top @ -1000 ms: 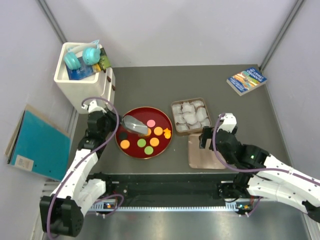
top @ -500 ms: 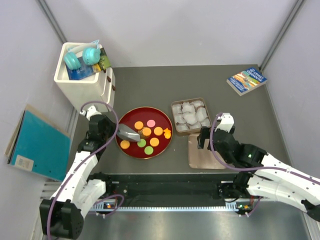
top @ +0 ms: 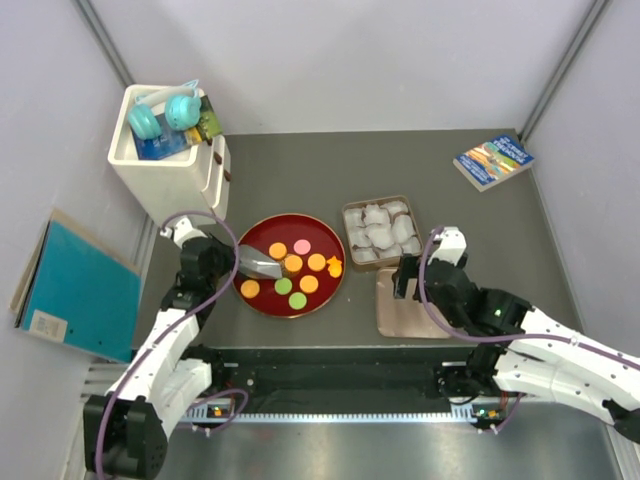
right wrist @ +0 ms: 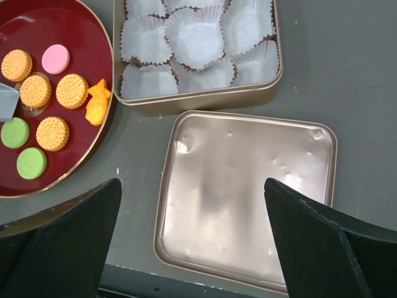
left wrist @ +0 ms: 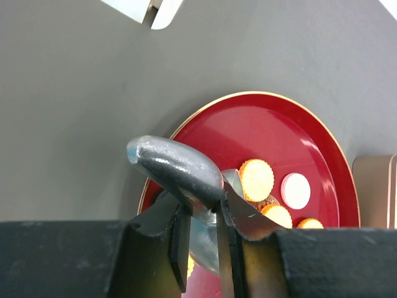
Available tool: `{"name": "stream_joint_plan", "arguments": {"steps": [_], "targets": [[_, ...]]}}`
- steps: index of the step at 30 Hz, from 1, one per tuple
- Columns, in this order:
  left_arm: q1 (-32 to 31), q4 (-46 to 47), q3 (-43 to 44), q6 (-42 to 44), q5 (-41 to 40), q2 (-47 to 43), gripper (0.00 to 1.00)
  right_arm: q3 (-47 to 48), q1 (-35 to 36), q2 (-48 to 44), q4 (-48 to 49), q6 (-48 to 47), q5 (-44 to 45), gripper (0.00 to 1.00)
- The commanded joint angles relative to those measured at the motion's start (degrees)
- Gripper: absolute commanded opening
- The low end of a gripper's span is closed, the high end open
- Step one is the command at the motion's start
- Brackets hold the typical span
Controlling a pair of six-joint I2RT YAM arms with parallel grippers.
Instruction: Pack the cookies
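While the left gripper (left wrist: 201,214) has its jaws pinched narrow on one grey scoop (left wrist: 173,164), nine cookies (top: 316,262) lie on the red plate (top: 320,232) at centre frame: five round orange, two green, one pink, one irregular orange. The right gripper (right wrist: 191,184) hangs with jaws wide over one gold lid (right wrist: 248,198). The plate's right rim sits just beside the cup-lined tin (right wrist: 198,102), and open surface (top: 330,170) lies toward the upper frame.

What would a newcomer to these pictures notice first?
The round red plate with a gold rim, left of centre, holds bright orange, green and pink cookies. The left pincer grips a grey metal scoop over it. To its right stands a square gold tin of empty white paper cups.
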Motion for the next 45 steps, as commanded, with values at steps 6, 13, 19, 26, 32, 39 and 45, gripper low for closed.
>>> {"name": "stream_joint_plan", "arguments": {"steps": [6,13,19,26,32,39,45], "targets": [[-0.8,13.6,-4.8,-1.1,-3.9,-1.5,0.00,-0.6,0.0,-1.4,2.3,0.2,-1.1,0.97],[-6.2,26.9,-13.0,-1.2,-9.5,-0.5,0.00,-1.4,0.0,-2.3,2.4,0.9,-1.8,0.98],[-8.9,32.1,-14.4,-1.0,-9.7,3.4,0.00,-1.4,0.0,-3.1,1.7,0.5,-1.7,0.98],[-11.0,33.7,-13.2,2.0,-10.6,4.3,0.00,-1.7,0.0,-3.9,1.1,0.5,-1.5,0.98],[-16.7,28.6,-5.5,11.6,-18.3,6.0,0.00,-2.4,0.0,-3.8,1.7,0.4,-1.8,0.98],[-19.7,27.2,-3.2,12.5,-19.7,10.2,0.00,-2.2,0.0,-3.5,2.0,0.2,-2.0,0.98],[-20.0,31.1,-6.6,6.4,-16.3,12.6,0.00,-2.4,0.0,-3.5,1.9,0.1,-1.8,0.98]]}}
